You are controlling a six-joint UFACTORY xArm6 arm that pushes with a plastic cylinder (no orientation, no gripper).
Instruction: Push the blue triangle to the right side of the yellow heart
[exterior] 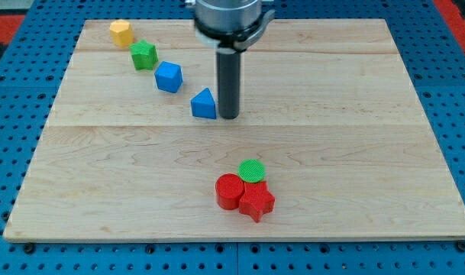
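Resting my tip (229, 116) just right of the blue triangle (205, 104), seemingly touching; holding nothing. Sitting far up-left: the yellow hexagon (121, 32).

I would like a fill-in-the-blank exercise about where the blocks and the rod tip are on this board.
1. My tip stands just to the view's ____ of the blue triangle.
2. The yellow block lies near the board's top-____ corner.
3. The green round block touches two ____ blocks.
4. Between the green star and the blue triangle lies a ____ block.

Missing words: right; left; red; blue
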